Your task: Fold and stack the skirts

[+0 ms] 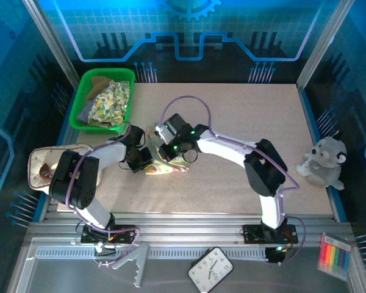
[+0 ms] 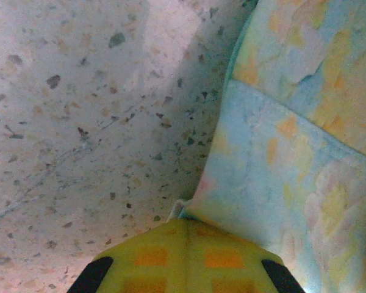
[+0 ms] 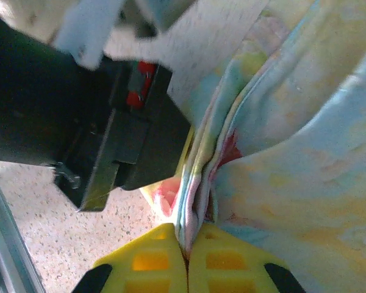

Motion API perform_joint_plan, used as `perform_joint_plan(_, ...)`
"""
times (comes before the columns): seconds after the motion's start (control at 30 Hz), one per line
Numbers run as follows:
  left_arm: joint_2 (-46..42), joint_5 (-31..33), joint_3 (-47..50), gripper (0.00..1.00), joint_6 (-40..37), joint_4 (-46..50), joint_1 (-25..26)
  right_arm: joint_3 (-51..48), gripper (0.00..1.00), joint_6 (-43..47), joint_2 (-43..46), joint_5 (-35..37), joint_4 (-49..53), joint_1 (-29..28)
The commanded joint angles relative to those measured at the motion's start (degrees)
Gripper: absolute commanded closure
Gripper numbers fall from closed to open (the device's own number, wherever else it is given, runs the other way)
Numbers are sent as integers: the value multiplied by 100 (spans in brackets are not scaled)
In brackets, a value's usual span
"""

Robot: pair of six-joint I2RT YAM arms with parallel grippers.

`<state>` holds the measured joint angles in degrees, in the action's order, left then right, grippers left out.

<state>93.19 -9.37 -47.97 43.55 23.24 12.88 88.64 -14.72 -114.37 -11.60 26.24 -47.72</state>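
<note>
Right pincer (image 3: 187, 247) grips floral skirt (image 3: 305, 201), clearest from its wrist; left pincer (image 2: 183, 227) perhaps clenches a corner.

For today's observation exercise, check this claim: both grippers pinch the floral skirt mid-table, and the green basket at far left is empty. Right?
Not quite. The green basket is not empty: the top external view shows bundled cloth in it. The rest stands: the left gripper and the right gripper both pinch the floral skirt mid-table.
</note>
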Motion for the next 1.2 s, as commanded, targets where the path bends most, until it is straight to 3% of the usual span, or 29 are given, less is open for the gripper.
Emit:
perform_joint_plan(0.0, -192, -167, 177, 100, 66, 94, -23, 421, 100, -23, -352, -69, 590, -131)
perform_joint_plan(0.2, -338, -254, 264, 100, 156, 94, -23, 809, 100, -887, -545, -103, 622, -167)
perform_joint_plan(0.5, -265, -419, 279, 100, 285, -146, -23, 1157, 100, -1077, -756, -489, 594, -109)
perform_joint_plan(0.67, -560, -284, 202, 97, 233, 227, -146, 1475, 99, -1056, -1116, -673, 890, -101)
perform_joint_plan(0.87, -1887, 931, 275, 77, 168, 1610, -466, 1162, 71, -768, -726, -1785, 380, 47)
perform_joint_plan(1.0, -2587, 1324, 313, 74, 201, 1944, -497, 1212, 53, -293, -466, -2283, 350, 199)
perform_joint_plan(1.1, -2740, 1244, 272, 77, 281, 1852, -502, 1346, 46, -46, -389, -2124, 538, 418)
perform_joint_plan(1.17, -2731, 813, 231, 78, 303, 1544, -493, 1454, 46, -123, -414, -1322, 781, 567)
